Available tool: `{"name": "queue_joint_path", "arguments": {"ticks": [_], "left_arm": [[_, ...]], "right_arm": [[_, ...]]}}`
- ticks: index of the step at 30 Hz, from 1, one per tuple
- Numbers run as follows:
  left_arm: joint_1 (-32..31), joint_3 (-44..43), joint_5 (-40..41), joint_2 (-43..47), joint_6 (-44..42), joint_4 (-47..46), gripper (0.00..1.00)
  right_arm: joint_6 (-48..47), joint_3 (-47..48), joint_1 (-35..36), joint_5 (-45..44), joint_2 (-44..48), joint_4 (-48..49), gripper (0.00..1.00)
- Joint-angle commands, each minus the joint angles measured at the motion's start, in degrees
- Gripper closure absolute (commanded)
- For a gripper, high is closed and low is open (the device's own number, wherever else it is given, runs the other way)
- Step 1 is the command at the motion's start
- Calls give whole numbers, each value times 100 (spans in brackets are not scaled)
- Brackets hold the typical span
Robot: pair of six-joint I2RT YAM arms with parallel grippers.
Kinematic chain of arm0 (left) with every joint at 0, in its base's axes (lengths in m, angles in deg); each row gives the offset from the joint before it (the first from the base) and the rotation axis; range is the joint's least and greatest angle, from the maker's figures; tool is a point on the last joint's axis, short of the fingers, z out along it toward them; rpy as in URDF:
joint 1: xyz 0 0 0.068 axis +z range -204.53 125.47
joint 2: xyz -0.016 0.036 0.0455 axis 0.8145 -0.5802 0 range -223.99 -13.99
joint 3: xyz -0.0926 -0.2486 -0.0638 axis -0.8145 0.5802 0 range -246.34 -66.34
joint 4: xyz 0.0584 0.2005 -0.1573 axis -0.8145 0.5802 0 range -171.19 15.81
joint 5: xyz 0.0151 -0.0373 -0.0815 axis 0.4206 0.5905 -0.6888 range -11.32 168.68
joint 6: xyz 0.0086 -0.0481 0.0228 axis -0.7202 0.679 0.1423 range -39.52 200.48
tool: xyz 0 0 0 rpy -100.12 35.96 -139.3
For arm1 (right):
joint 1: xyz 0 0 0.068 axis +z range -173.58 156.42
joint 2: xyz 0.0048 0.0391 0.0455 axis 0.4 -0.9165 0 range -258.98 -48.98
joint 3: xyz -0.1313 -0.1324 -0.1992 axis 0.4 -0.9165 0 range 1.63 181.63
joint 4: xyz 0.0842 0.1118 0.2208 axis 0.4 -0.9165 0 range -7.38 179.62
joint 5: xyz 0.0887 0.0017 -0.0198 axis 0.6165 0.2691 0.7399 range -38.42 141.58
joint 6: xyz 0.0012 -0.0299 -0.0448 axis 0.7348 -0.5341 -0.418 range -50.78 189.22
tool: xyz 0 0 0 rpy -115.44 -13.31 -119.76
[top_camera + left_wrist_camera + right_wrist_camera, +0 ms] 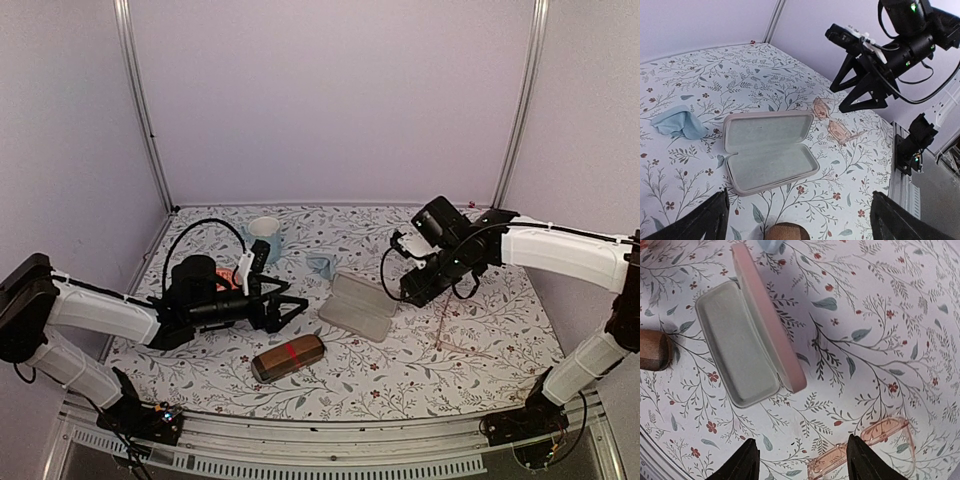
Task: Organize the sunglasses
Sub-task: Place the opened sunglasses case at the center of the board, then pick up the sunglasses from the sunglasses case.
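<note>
Right gripper (802, 439) hangs spread and empty over the pinkish sunglasses (887, 432) at lower right, lying outside the open pink case (767, 320), so nothing looks stowed yet.

Soft, even overhead light; your pictures are clear in the middle and weaker at the edges.

You get no glare and only faint, blurry shadows, like the one beside the open pink case (747, 335) on the floral tablecloth (880, 330). Your top view is dimmer and slightly grainy, with a lilac cast. The wide lens slants its frame posts (140, 110), and the pinkish-tan glasses (455, 335) barely resolve. Both wrist views show the cloth sharply. Along their bottom edges the left gripper's fingers (692, 220) and the brown case (787, 232) are out of focus, and the right gripper's fingers (740, 462) are dark silhouettes.
</note>
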Motion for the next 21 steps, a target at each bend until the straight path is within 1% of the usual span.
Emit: {"name": "queue_joint_path", "arguments": {"ticks": [1, 6, 9, 13, 15, 19, 21], "left_arm": [[84, -221, -57, -223, 96, -42, 1], [59, -266, -106, -321, 139, -69, 1], [51, -270, -107, -305, 147, -61, 1], [35, -271, -103, -328, 155, -66, 2], [18, -282, -94, -362, 167, -74, 2], [-11, -326, -115, -423, 176, -69, 3], [-30, -351, -122, -449, 175, -62, 3]], "right_arm": [[1446, -814, -256, -119, 295, 151, 39], [2107, -1469, -494, -57, 495, 311, 40], [2246, -1714, -607, 49, 604, 453, 41], [2256, -1951, -730, 291, 622, 692, 45], [2226, -2007, -766, 368, 553, 786, 49], [2197, -2047, -820, 332, 391, 887, 61], [2173, -2043, -868, 307, 324, 922, 65]]}}
